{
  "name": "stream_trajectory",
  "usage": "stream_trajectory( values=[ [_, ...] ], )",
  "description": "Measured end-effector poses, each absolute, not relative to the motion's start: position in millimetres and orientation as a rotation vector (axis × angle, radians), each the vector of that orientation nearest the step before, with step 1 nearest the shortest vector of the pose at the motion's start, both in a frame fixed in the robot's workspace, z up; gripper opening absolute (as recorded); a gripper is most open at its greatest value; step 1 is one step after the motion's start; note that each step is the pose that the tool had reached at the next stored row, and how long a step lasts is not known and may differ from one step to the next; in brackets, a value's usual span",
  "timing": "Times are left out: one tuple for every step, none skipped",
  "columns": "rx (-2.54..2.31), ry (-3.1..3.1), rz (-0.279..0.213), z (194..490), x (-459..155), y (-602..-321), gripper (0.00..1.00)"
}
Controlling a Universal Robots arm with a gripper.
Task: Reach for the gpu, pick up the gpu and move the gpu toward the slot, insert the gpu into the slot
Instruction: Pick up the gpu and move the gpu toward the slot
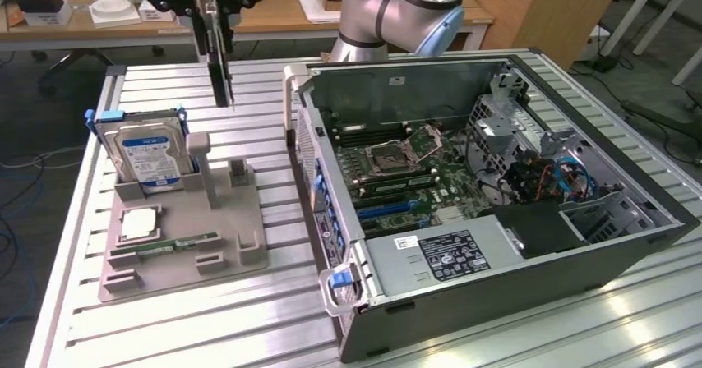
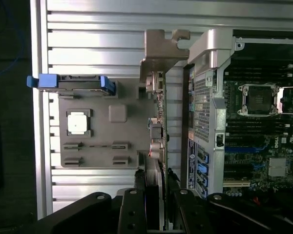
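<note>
— We are looking across a ribbed aluminium table (image 1: 219, 319); light is glaring off its slats.
— Behind it we are seeing a wooden desk (image 1: 274, 15) (white boxes (image 1: 115, 11) are cluttering it), a wooden cabinet (image 1: 548, 6), and cables (image 1: 658, 113) trailing over the dark floor (image 1: 44, 97).

Jaws aloft, downward, clamped tight

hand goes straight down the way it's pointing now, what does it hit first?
Pointing down, the hand grips the gpu edge-on, so the card leads. It would probably meet the grey holder tray first, near its edge beside the computer case; depth is hard to judge.
</note>
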State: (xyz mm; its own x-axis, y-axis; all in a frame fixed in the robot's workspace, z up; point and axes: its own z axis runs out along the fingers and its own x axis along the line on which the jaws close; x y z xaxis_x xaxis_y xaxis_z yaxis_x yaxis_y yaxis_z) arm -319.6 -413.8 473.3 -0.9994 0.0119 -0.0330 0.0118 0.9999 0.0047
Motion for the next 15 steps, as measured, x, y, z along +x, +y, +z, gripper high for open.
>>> stream_trajectory(
  values=[
    [0.018,3.108,0.007,473,-320,-414,0.27],
    [0.018,3.108,0.007,473,-319,-414,0.27],
    [0.018,3.109,0.007,473,-318,-414,0.27],
    [0.018,3.109,0.008,473,-317,-414,0.27],
    [0.018,3.109,0.009,473,-315,-414,0.27],
    [0.019,3.109,0.01,473,-311,-414,0.27],
    [0.019,3.109,0.01,473,-307,-414,0.27],
    [0.018,3.108,0.011,473,-302,-414,0.27],
    [0.018,3.108,0.011,473,-298,-414,0.27],
    [0.018,3.108,0.011,473,-295,-414,0.27],
    [0.018,3.109,0.011,473,-291,-414,0.27],
    [0.019,3.109,0.011,473,-288,-414,0.27],
    [0.019,3.109,0.011,473,-284,-414,0.27],
    [0.019,3.109,0.011,473,-280,-414,0.27],
    [0.018,3.109,0.011,473,-276,-414,0.27]
  ],
)
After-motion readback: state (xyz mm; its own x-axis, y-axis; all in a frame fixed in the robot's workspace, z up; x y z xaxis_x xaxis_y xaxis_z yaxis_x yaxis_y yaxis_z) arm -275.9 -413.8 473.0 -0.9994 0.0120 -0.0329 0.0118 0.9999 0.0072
